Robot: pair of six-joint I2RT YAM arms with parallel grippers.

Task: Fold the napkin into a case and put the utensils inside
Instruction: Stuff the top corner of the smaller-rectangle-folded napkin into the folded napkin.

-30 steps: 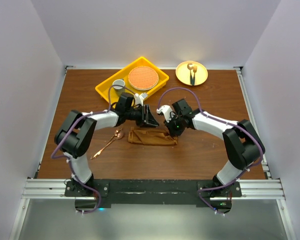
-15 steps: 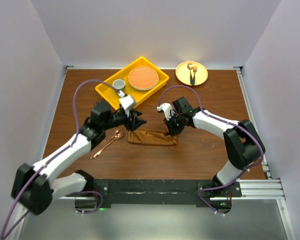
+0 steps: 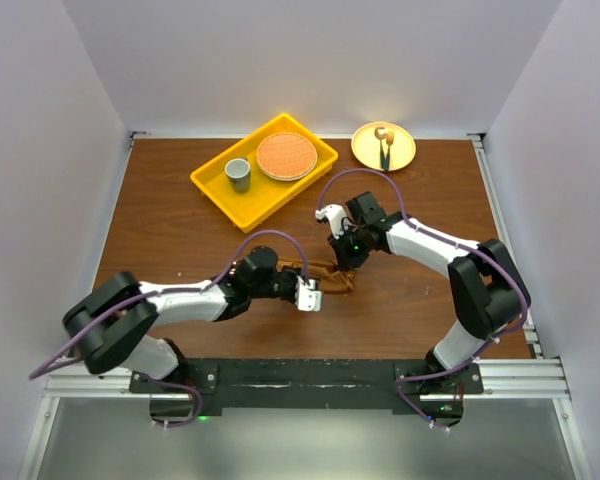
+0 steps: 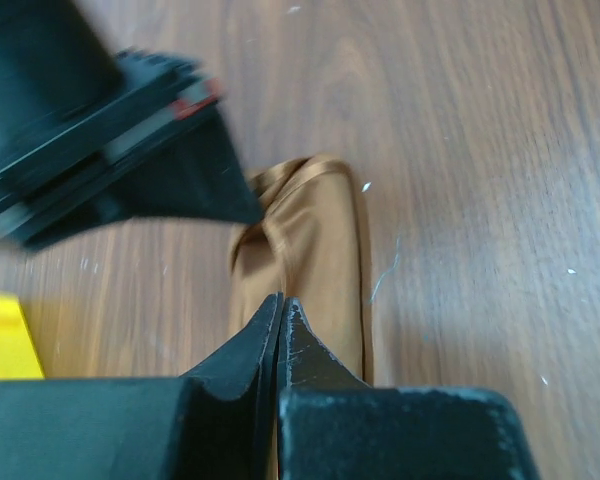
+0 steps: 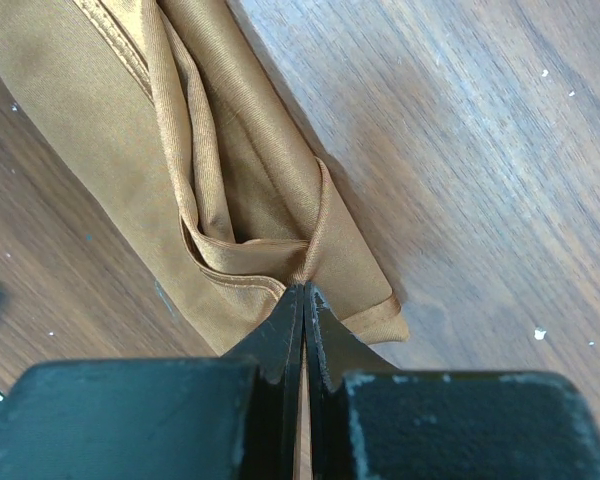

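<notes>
From above, my left tool [image 3: 320, 290] hung above the middle of the napkin [image 3: 332, 272], and the right tool [image 3: 344, 262] came down on one end. The rust-brown cloth was a narrow folded strip beneath the two tools. I judged that holding one end kept the folds from springing apart before anything went inside. I could not find the spoon here, as the left arm lay across the wood beside the cloth. Well beyond both tools sat the yellow tray [image 3: 212, 185] with a cup [image 3: 238, 174]. The yellow plate [image 3: 400, 150] stood past the right tool and carried the dark-handled utensil [image 3: 385, 152].

The left wrist camera showed what the top view hid. That tool was clenched, its fingertips [image 4: 255, 335] meeting right over the middle of the strip. I could not tell whether any layer was caught between them or pressed at all. Ahead of the tips the cloth ran to the right tool's black body.

The right wrist camera gave the clearest detail. That tool was clamped on a hem of the napkin, and the folds puckered in toward its fingertips [image 5: 280, 335]. Just ahead of the tips a pocket of layered cloth gaped slightly. I took that for the mouth of the pouch, with no spoon in it yet.
</notes>
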